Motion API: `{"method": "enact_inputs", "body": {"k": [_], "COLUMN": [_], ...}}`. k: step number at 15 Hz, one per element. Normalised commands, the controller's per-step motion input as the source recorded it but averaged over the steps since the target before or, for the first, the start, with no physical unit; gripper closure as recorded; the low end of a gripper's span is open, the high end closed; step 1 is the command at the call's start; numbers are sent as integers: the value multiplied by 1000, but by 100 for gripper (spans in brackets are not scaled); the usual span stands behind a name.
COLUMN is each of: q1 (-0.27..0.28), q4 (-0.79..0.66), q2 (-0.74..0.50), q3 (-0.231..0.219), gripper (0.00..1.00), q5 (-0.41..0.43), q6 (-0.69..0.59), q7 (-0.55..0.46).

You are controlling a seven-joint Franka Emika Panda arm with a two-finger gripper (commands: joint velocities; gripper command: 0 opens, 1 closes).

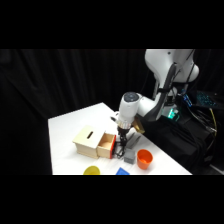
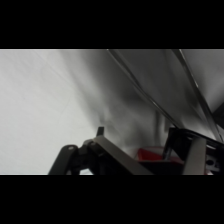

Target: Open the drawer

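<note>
Drawer standing partly out of a small wooden box beside a robot gripper.

Lower centre of the side view, the drawer point(image 1: 107, 145) is being shown partly out, the gripper point(image 1: 119, 146) set at its red front, likely for pulling. Finger state is open. Only red point(image 2: 150, 154) is being glimpsed in the wrist view.

side view overlooks table point(image 1: 65, 130), wrist close-up
</note>
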Motion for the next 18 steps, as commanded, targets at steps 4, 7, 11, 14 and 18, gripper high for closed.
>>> {"method": "enact_inputs", "body": {"k": [4,7,11,14,18], "q1": [43,-7,21,-87,-456], "q4": [-149,-133,-225,-253,-182], "q2": [-304,-316,-492,-651,-647], "q3": [-108,-65,-78,22,403], "gripper": [0,0,0,0,0], "q5": [-193,-200,-303,-463,-343], "q6": [-62,-105,-210,-311,-363], "q7": [43,46,119,248,176]}}
